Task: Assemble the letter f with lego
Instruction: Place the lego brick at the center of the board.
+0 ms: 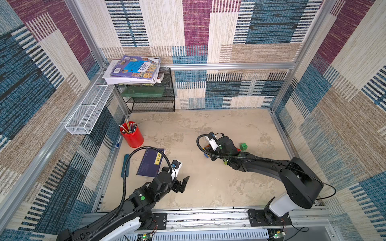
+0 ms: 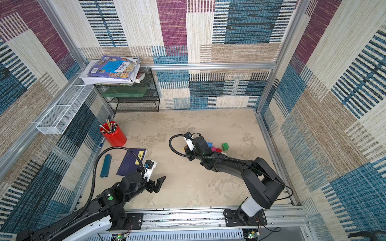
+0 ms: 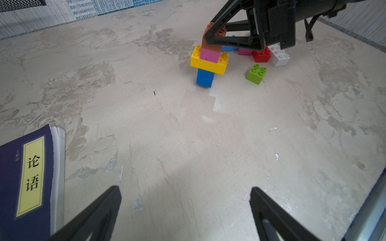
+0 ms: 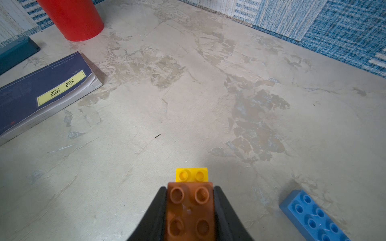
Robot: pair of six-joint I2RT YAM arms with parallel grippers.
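Note:
A lego stack shows in the left wrist view: a blue brick at the bottom, then a yellow oblong, a pink brick and a brown brick on top. My right gripper is shut on the brown brick. The stack's foot is at the table surface. Loose bricks lie beside it: green, red, white, and a blue oblong. My left gripper hangs open over bare table at the front left, holding nothing.
A dark blue book lies to the left of my left gripper. A teal case and a red pencil cup are further left. At the back left a black mesh shelf holds books, with a white wire basket on the wall.

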